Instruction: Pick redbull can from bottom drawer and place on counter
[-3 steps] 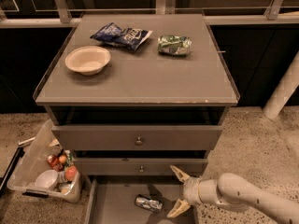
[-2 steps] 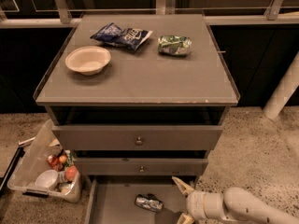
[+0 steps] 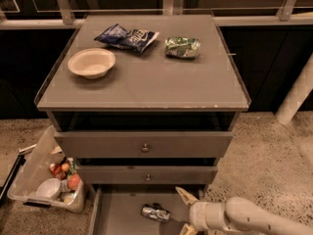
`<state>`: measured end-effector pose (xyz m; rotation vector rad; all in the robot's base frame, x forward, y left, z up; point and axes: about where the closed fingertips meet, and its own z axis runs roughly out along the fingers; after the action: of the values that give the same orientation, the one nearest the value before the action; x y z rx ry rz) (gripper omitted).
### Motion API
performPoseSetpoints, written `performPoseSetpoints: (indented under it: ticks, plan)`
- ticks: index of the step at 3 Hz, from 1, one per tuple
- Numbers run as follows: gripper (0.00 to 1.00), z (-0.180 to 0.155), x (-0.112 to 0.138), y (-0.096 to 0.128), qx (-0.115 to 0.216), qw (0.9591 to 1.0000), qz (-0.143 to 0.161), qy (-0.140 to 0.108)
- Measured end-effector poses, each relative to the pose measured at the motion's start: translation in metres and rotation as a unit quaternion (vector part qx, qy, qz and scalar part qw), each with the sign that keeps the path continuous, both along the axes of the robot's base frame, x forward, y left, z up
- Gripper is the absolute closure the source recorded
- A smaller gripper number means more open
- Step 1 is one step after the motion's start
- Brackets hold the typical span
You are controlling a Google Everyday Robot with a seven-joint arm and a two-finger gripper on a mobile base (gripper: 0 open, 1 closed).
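Note:
The redbull can (image 3: 155, 212) lies on its side on the grey floor of the pulled-out bottom drawer (image 3: 117, 214), near its middle. My gripper (image 3: 186, 211) is open at the drawer's right side, just right of the can, not touching it. One fingertip (image 3: 184, 194) points up and left above the can; the other is at the frame's bottom edge. The cream arm runs off to the lower right. The counter (image 3: 146, 77) is the flat grey cabinet top above.
On the counter sit a cream bowl (image 3: 91, 62), a blue chip bag (image 3: 127, 35) and a green can. Two knobbed drawers are shut above the bottom one. A clear bin of items (image 3: 49, 180) stands on the floor at left. A white post (image 3: 296, 94) stands right.
My gripper has dropped lower and moved slightly left toward the can, with the arm now lower in the frame. The can has not moved.

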<state>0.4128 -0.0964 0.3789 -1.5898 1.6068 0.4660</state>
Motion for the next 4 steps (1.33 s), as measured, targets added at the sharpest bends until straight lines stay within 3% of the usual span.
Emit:
performPoseSetpoints:
  ticks: [1,4]
  plan:
    - [0.00,-0.047,0.012,0.015,-0.018,0.9995,-0.009,0.024]
    - [0.00,-0.141,0.063,0.034,-0.014,0.9981,-0.035,0.049]
